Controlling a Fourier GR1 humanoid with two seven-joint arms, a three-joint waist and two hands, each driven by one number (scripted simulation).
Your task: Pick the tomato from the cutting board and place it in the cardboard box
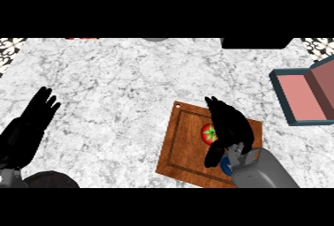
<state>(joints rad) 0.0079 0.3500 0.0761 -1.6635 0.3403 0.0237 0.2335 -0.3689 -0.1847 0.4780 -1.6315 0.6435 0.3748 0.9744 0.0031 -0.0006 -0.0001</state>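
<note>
A red tomato (209,133) with a green stem lies on the wooden cutting board (186,148) at the lower middle. My right hand (229,126) hangs over the board, its fingers straight and pointing away, covering the tomato's right side; the thumb reaches down beside it. The box (306,95), with dark teal walls and a pinkish inside, stands open at the right edge, well apart from the hand. My left hand (29,123) rests open at the left edge, fingers up.
A dark object (256,43) sits at the counter's far edge, right of centre. A red object (81,38) and a grey one (155,39) peek in at the top. A dark round shape (49,180) lies at the lower left.
</note>
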